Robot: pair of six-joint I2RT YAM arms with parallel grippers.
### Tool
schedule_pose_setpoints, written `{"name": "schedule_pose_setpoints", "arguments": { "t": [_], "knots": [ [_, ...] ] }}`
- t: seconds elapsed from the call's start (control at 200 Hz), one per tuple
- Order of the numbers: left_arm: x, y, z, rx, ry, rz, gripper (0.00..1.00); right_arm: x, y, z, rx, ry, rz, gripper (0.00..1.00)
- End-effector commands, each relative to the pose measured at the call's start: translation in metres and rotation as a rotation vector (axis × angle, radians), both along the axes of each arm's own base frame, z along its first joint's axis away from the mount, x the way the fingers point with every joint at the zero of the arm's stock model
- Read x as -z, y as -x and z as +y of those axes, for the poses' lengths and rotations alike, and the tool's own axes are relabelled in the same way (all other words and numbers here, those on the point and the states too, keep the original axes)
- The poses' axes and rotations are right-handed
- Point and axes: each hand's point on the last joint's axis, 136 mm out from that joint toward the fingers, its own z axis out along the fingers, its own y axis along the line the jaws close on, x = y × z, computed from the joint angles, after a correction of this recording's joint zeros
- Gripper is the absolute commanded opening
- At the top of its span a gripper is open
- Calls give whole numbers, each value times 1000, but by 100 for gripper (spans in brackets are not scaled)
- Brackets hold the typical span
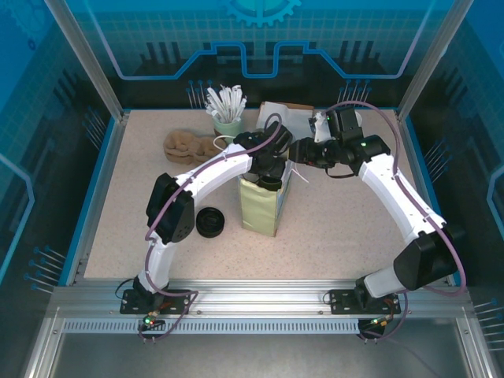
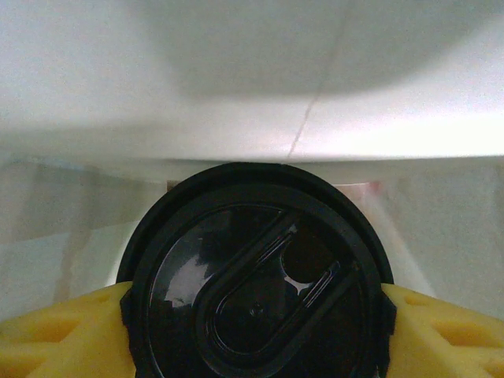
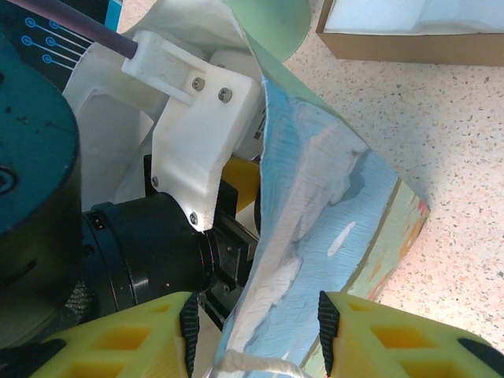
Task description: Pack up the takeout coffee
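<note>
— While the left gripper [image 2: 253, 319] is clamping its yellow fingers on the rim of the round black plastic lid [image 2: 256, 236], where is the takeout coffee cup [image 2: 256, 272] sitting?
— It is hanging in that grip inside the tall pale-green paper bag [image 1: 261, 206]. The left wrist camera is looking past the lid at the bag's white inner walls. I cannot tell whether the base is touching the bottom.
— And the right gripper [image 3: 256, 335]?
— It is open at the bag's upper edge, its pads apart and not yet pinching it.
— So how should the lowering be going?
— Straight down, I'm judging, with the cup upright and the mouth pulled wide. The left should be letting go only once the cup is resting on the bag's floor. A grip on the lid alone is risking popping it off.
— Is anything readable?
— Nothing. The lid is showing only a moulded sip-flap outline, and the bag is showing no legible print.
</note>
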Motion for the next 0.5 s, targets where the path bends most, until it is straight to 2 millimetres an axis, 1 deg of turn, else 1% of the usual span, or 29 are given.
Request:
{"name": "schedule_pose_setpoints", "arguments": {
  "t": [0.0,0.105,0.23,0.28,0.405,0.495],
  "knots": [
    [56,26,1,15,-40,197,73,-2,-1,12,-24,-23,5,44],
    [47,24,-1,19,-31,184,76,-1,0,13,-33,-14,22,41],
    [36,20,-1,9,-26,167,81,2,1,14,-46,3,32,34],
    [31,19,-2,6,-22,160,85,3,2,15,-48,11,38,32],
    [17,14,0,-5,-22,135,93,3,2,13,-51,27,43,22],
    [8,11,0,-7,-19,118,95,1,2,10,-44,46,39,10]
  ]
}}
